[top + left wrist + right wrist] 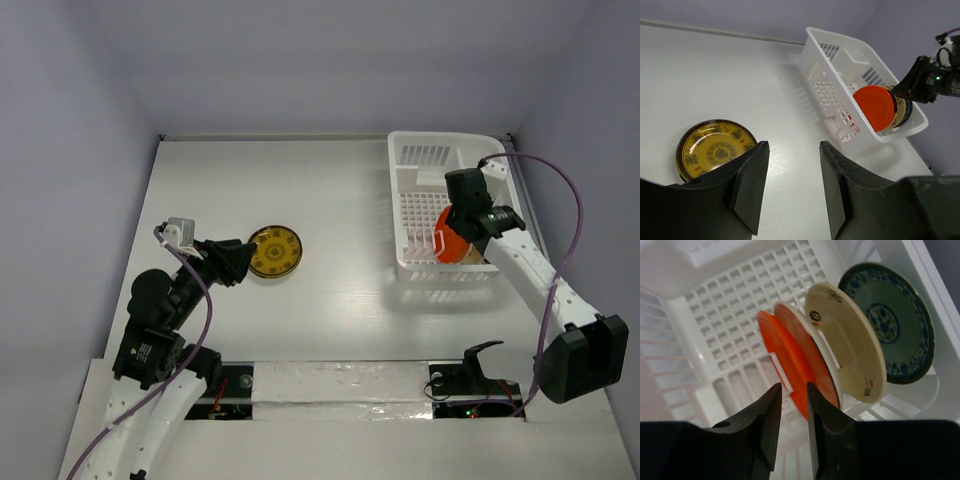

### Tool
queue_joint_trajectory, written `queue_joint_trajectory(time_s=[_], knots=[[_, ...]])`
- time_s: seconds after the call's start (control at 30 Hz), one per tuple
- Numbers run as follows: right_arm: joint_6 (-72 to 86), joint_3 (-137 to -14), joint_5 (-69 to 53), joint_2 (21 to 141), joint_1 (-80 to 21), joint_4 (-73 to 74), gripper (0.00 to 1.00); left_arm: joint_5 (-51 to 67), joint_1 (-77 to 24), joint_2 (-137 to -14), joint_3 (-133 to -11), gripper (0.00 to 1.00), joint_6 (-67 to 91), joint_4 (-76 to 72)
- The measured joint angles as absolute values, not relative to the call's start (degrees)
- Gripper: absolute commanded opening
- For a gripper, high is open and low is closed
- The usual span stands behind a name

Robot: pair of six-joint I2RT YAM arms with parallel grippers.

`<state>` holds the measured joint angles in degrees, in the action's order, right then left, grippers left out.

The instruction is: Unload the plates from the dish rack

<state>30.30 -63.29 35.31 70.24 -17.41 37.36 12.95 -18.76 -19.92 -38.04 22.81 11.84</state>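
1. From above, we see the dish rack [430, 137] at the table's [340, 190] far right. An orange-red plate [452, 248] stands on edge inside it, and the right gripper [442, 228] reaches down to that plate. A yellow patterned plate [275, 251] lies flat on the left, just beside the left gripper [243, 262].
2. From the left wrist, we see this gripper's jaws wide apart and empty, with the yellow plate on the table to their left.
3. From the right wrist, the fingers [765, 430] stand narrowly parted astride the orange-red plate's rim; we cannot tell whether they pinch it. Behind it lean a cream-rimmed orange plate [807, 347], a cream plate [845, 340] and a teal patterned plate [887, 322].
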Motion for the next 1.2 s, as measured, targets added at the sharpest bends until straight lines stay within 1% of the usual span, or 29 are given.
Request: queue_joint_trajectory(time_s=[0.17,0.3,0.33,0.37,0.4,0.53,0.6,0.67,0.7,0.77,1.0,1.2], knots=[[27.97,-62.11,33.45,73.93,-13.85,39.35,0.34,12.40,-19.35,-19.03,-38.04,0.43,22.81,11.90],[26.89,-62.11,33.12,75.83,-13.10,39.70,0.32,11.92,-19.55,-18.22,-38.04,0.43,22.83,11.90],[26.50,-62.19,33.01,76.29,-13.08,39.92,0.28,11.79,-19.55,-18.11,-38.04,0.43,22.83,11.88],[26.39,-62.19,32.97,76.47,-12.97,39.92,0.28,11.79,-19.55,-18.06,-38.04,0.43,22.83,11.88],[26.11,-62.33,32.97,76.84,-12.93,40.07,0.23,11.75,-19.55,-18.06,-38.04,0.43,22.83,11.90],[23.99,-63.72,32.97,78.43,-12.80,40.88,0.19,11.75,-19.55,-18.06,-38.04,0.43,22.83,11.90],[22.46,-64.05,32.53,78.35,-12.82,41.58,0.09,11.73,-19.55,-18.06,-38.04,0.43,22.83,11.90],[21.63,-64.16,32.10,78.15,-12.84,42.00,0.07,11.73,-19.55,-18.04,-38.04,0.43,22.83,11.90],[21.08,-64.36,31.88,78.04,-12.88,42.28,0.03,11.73,-19.55,-18.04,-38.04,0.43,22.83,11.90],[20.23,-65.28,31.73,77.97,-13.54,43.66,0.01,11.73,-19.55,-18.04,-38.04,0.43,22.83,11.88],[17.67,-68.20,35.22,78.13,-18.59,48.47,0.00,11.73,-19.55,-18.06,-38.04,0.44,22.83,11.90],[17.80,-72.47,42.41,80.53,-23.51,52.69,0.00,11.70,-19.55,-18.11,-38.04,0.44,22.85,11.90]])
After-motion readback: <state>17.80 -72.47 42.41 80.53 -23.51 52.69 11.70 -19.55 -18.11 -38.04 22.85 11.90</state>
